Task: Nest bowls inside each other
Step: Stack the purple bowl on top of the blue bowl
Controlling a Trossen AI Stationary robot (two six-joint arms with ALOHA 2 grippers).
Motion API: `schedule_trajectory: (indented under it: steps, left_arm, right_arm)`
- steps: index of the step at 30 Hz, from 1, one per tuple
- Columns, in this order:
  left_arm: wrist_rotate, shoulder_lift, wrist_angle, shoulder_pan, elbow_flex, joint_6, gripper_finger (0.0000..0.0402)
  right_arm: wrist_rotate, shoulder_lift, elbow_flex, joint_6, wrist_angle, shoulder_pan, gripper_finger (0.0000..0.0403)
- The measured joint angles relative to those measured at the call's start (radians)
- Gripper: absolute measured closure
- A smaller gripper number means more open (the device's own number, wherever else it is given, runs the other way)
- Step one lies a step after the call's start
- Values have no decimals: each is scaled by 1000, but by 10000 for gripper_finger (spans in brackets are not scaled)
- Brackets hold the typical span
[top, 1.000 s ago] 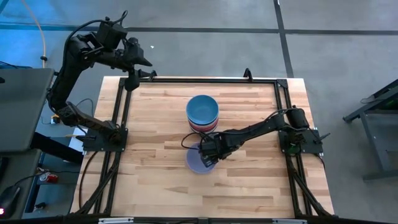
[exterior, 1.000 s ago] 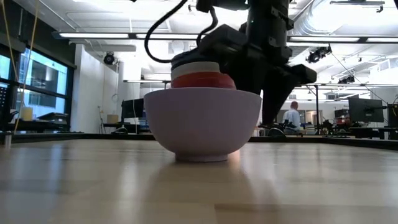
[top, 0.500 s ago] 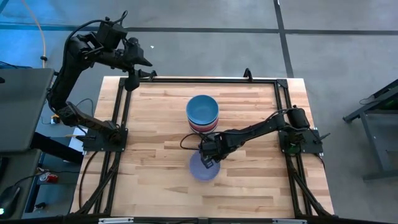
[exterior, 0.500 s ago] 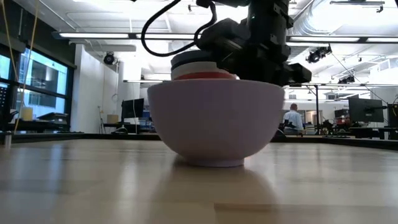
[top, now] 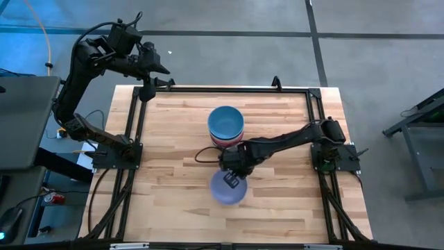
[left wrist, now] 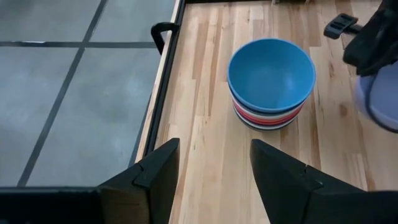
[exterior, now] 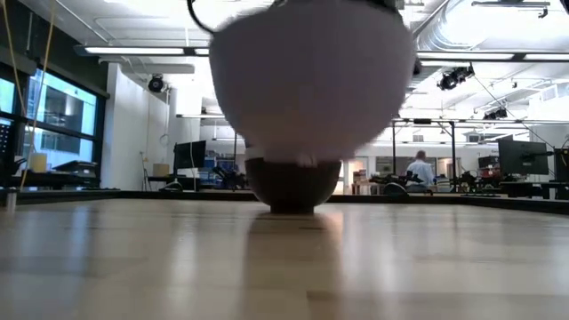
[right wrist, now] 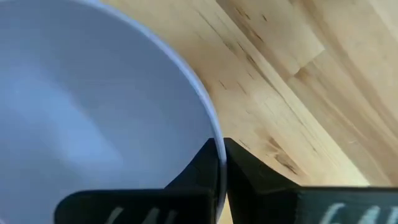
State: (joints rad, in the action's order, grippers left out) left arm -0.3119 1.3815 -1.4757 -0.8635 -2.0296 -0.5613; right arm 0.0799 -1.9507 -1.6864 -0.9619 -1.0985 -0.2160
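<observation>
A lavender bowl (top: 226,190) hangs over the table's middle, near side, lifted clear of the wood in the low view (exterior: 311,80). My right gripper (top: 233,180) is shut on it. A stack of nested bowls (top: 226,126) with a blue bowl on top stands just beyond it. The left wrist view shows red, white and dark rims under the blue bowl (left wrist: 270,74). The low view shows the stack's black bottom bowl (exterior: 293,182) resting on the table. My left gripper (left wrist: 214,165) is open and empty, raised over the table's far left corner (top: 161,75). My right gripper pinches the lavender bowl's rim (right wrist: 210,127) between its two fingers, one finger inside the bowl and one outside (right wrist: 249,171). It holds the side of the rim that faces the stack. The bowl hangs with its opening up, clear of the table.
A black frame rail (top: 229,89) runs along the table's far edge and down both sides. Bare wood lies to the left (top: 173,160) and right (top: 284,187) of the bowls. A person (exterior: 416,167) stands far off in the room behind.
My right gripper has drawn the lavender bowl a little toward the table's near edge, away from the stack. It has then lifted the bowl off the wood, and the bowl now hangs clear above the table.
</observation>
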Motion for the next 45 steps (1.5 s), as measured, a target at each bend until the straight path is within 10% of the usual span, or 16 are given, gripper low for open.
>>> schedule_trajectory:
  steps: [27,45]
  left_arm:
    - [0,0,9,26,0,139,218]
    - [56,22,44,110,0,197,218]
  right_arm:
    - [-80,1,-663,439,-474,169,403]
    - [27,29,-669,836,-454,583,403]
